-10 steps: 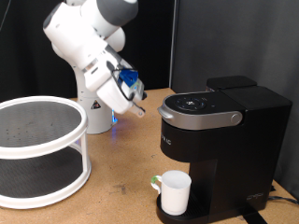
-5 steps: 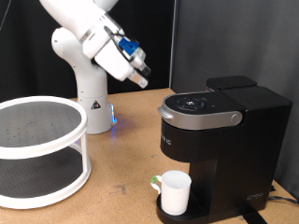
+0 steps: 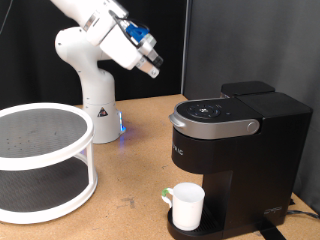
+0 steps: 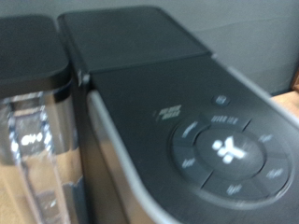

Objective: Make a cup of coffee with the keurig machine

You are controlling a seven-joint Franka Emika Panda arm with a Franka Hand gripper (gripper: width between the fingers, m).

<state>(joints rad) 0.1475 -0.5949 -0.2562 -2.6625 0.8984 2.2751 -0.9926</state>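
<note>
The black keurig machine [image 3: 235, 150] stands at the exterior view's right with its lid down. A white cup [image 3: 186, 205] sits on its drip tray under the spout. My gripper [image 3: 152, 68] hangs high in the air, up and to the left of the machine, well clear of it. Nothing shows between its fingers. The wrist view is blurred and looks down on the machine's lid and round button panel [image 4: 229, 149]; the gripper's fingers do not show there.
A white two-tier round rack [image 3: 40, 160] stands at the exterior view's left on the wooden table [image 3: 130, 185]. The robot's white base [image 3: 95, 100] rises behind it. A dark curtain forms the backdrop.
The gripper has risen and moved up, away from the machine's lid, from beside the machine's top to high above it. The cup and machine have not moved.
</note>
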